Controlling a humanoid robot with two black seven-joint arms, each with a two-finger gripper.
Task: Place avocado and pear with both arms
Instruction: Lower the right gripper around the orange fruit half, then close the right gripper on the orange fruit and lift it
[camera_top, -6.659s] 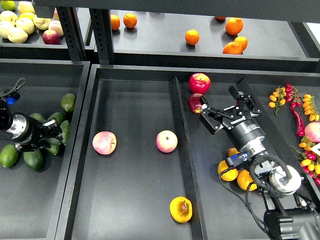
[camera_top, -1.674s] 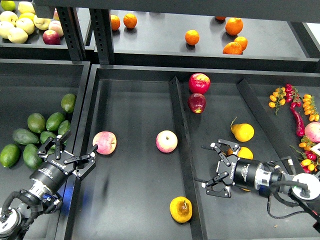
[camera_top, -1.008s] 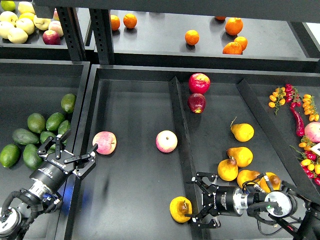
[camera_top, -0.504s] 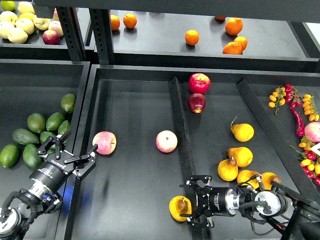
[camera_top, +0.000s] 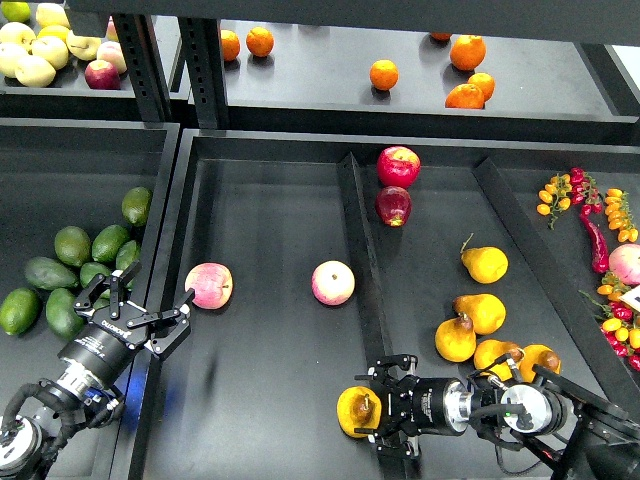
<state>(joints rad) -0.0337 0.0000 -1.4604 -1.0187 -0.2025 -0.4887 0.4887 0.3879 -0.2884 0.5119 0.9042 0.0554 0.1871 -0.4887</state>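
The pear (camera_top: 353, 412), yellow-orange with a dark brown blotch, lies at the front of the middle tray beside the divider. My right gripper (camera_top: 381, 410) comes in low from the right. Its jaws are open, with fingertips (camera_top: 378, 377) at the pear's right side, above and below it. The dark green avocado (camera_top: 49, 272) lies among lighter avocados in the left bin. My left gripper (camera_top: 144, 301) is open and empty over the rim between the left bin and the middle tray, right of the avocado pile.
Two pink apples (camera_top: 209, 285) (camera_top: 333, 282) lie in the middle tray. Yellow pears (camera_top: 480, 312) and two red apples (camera_top: 398, 166) lie in the right compartment, past the divider (camera_top: 362, 260). Oranges (camera_top: 384, 74) are on the back shelf; chillies (camera_top: 592, 225) are at far right.
My right gripper has swept down and left across the right compartment to the bruised pear, and its fingertips now reach the pear. The pear has shifted slightly left. The left arm has moved up and sideways, and its gripper has opened.
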